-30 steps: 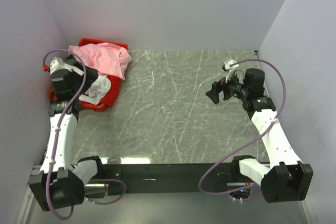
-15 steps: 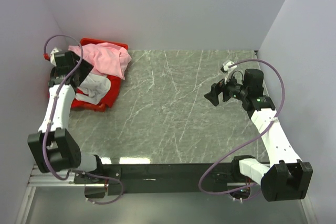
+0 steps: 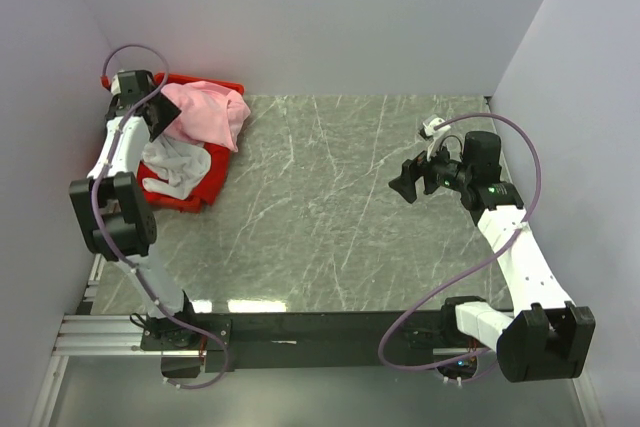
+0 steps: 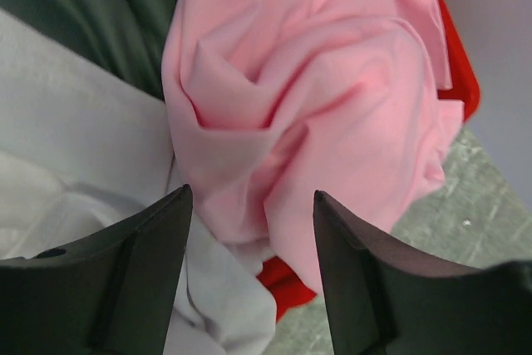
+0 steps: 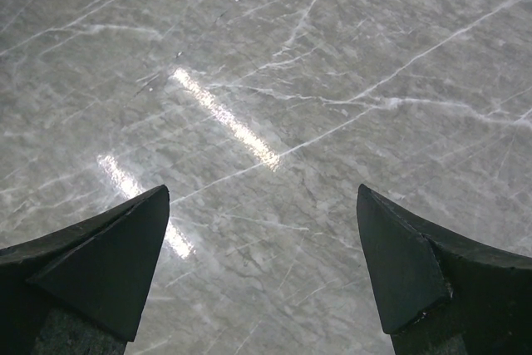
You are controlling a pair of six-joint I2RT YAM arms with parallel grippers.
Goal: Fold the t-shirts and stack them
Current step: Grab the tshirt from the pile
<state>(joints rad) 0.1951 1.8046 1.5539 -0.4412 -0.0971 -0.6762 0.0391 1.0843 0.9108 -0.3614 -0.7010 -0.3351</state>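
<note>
Here the left fingers [image 4: 137, 280] hang spread apart over the pink t-shirt [image 4: 316, 97] heaped in the red bin [image 4: 287, 284]. The right fingers [image 5: 100, 263], also spread, hover above the bench [image 5: 274, 81].

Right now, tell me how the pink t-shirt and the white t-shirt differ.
The pink t-shirt is pink; the white t-shirt is white. The pink t-shirt sits at the far end of the red bin, draping over its rim; the white t-shirt lies at the near end. Both are crumpled, unfolded.

White arms [image 3: 520, 262], black grippers [image 3: 406, 181], purple cables [image 3: 437, 299]
</note>
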